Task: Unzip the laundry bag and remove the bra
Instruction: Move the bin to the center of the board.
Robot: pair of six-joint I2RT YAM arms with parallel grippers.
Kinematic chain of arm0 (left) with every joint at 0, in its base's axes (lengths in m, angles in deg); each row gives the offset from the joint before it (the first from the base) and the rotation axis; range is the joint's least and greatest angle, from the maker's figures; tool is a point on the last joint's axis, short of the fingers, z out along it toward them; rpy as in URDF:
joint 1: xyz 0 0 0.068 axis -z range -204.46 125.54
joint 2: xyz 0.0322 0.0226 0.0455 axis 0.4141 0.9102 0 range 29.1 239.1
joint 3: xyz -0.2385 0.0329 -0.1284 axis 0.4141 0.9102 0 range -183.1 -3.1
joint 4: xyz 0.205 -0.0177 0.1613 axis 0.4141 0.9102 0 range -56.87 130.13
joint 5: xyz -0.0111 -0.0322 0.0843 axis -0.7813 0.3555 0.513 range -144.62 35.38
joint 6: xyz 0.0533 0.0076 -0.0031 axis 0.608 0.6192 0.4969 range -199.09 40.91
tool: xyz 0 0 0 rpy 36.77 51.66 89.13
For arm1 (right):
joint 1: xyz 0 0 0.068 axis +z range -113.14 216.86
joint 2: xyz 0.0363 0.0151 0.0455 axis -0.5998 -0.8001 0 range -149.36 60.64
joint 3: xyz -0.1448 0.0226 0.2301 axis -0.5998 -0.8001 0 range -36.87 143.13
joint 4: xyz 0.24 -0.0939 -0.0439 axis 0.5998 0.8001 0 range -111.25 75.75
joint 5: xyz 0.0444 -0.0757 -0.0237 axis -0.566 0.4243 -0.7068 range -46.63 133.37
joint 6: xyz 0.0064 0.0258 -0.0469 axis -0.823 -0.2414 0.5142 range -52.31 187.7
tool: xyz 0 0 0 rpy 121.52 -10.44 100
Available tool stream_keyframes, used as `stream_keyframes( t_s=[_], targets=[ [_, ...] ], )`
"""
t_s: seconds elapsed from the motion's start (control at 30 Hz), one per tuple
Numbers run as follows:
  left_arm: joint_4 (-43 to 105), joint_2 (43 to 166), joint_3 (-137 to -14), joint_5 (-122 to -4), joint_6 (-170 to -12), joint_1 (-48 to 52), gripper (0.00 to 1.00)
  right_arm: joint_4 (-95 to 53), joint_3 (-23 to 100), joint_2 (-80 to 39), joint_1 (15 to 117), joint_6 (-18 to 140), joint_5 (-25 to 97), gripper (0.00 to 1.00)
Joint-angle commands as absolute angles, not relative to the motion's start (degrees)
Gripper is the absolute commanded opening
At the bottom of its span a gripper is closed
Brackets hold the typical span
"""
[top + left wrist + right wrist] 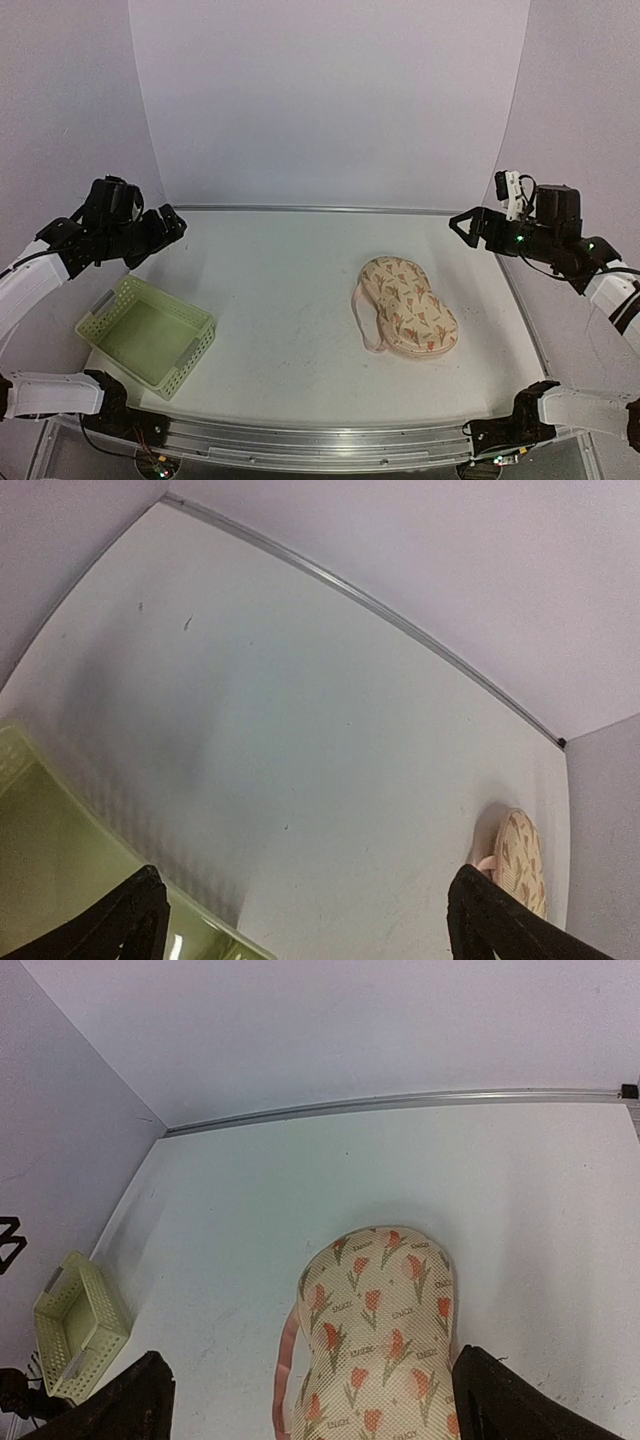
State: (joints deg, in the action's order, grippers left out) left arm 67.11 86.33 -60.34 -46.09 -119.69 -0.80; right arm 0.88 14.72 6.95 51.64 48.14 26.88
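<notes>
Left jaws and right jaws both spread wide, holding nothing. Laundry bag lies on the counter below the right jaws, its tiny tulip lettering unreadable. Green basket sits under the left jaws.

Padded, matt printed cloth laundry bag with pink edging; light green plastic lattice basket; smooth matt white table bordered by a metal rail.
</notes>
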Motion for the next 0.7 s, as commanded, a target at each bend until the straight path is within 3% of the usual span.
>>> stream_keyframes(
  t_s=[0.0, 0.27, 0.67],
  targets=[
    [73.12, 86.29, -59.75, -39.24, -129.23, -1.9, 0.97, -0.1, 15.61, 6.8, 51.62, 48.98, 28.23, 0.98],
    [74.98, 92.36, -55.23, -45.99, -133.52, -10.21, 0.93, 0.77, 14.27, 5.37, 51.62, 48.46, 30.93, 0.98],
    [74.71, 103.34, -56.91, -44.3, -129.45, -11.18, 0.93, 0.81, 12.31, 5.4, 51.61, 48.74, 33.19, 0.98]
  ],
)
